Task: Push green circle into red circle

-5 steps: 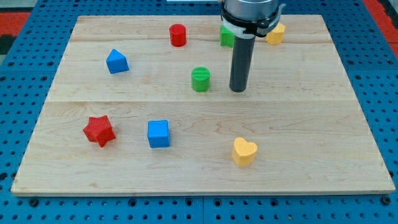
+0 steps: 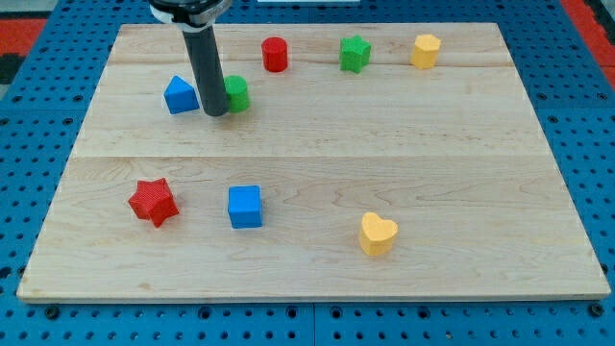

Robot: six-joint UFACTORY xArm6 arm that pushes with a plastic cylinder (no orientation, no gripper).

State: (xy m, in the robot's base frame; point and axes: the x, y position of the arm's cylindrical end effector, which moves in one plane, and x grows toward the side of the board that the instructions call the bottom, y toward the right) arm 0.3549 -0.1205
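The green circle [image 2: 235,93] stands on the wooden board [image 2: 317,163] in the upper left part. My tip [image 2: 214,112] rests on the board right against the green circle's left side, between it and a blue block [image 2: 180,95] shaped like a small house. The red circle [image 2: 275,54] stands up and to the right of the green circle, apart from it.
A green star [image 2: 355,53] and a yellow block [image 2: 426,50] stand along the view's top. A red star [image 2: 153,201], a blue cube [image 2: 244,206] and a yellow heart [image 2: 378,234] stand in the lower half.
My rod has swung from right of the green circle to its left side. The green circle has slid left and slightly up. The green star and yellow block now show uncovered.
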